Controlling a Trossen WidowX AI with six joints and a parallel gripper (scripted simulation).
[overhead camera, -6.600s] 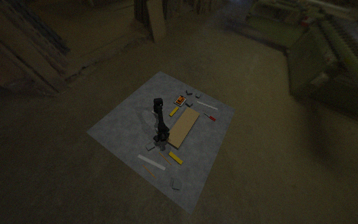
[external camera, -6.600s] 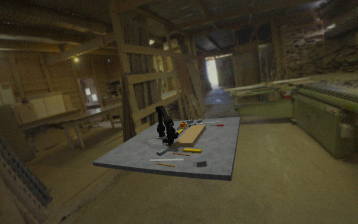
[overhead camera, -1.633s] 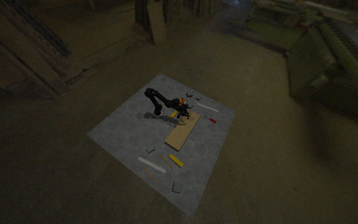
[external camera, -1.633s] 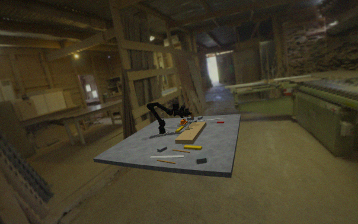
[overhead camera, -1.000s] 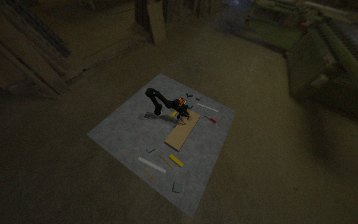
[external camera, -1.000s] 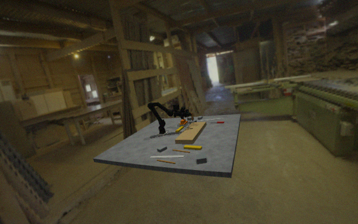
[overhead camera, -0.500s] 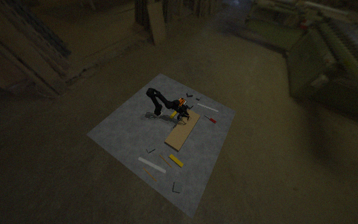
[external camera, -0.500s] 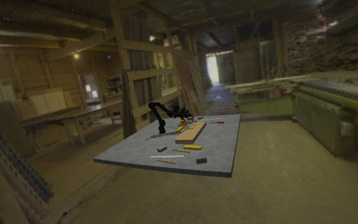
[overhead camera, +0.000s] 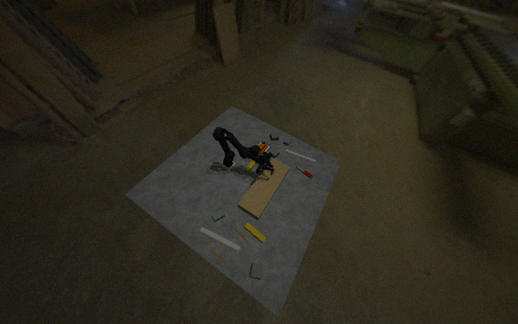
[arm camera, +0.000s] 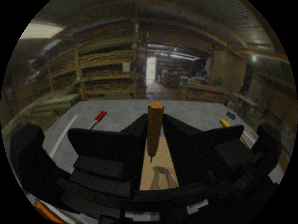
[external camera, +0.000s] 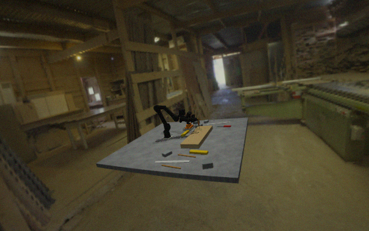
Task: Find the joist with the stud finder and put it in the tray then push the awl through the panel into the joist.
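The awl (arm camera: 155,127) is upright between my fingers in the wrist view, its wooden handle gripped and its thin metal tip pointing down. My gripper (overhead camera: 271,169) (external camera: 198,123) (arm camera: 154,117) is shut on it above the far part of the tan floor panel (overhead camera: 262,195) (external camera: 195,140) (arm camera: 168,150). The tip looks clear of the panel, with a shadow on the wood below; its exact height is hard to tell. The orange stud finder (overhead camera: 263,148) (external camera: 189,126) appears to sit in the small pale-edged tray beside the arm. The joist is hidden.
A yellow block (overhead camera: 250,165) (external camera: 185,133) lies between arm and panel; another yellow block (overhead camera: 255,232) (external camera: 198,151) lies off its near end. A red screwdriver (overhead camera: 307,174) (external camera: 226,126) (arm camera: 101,116), white strips, orange sticks and dark pieces lie around the panel.
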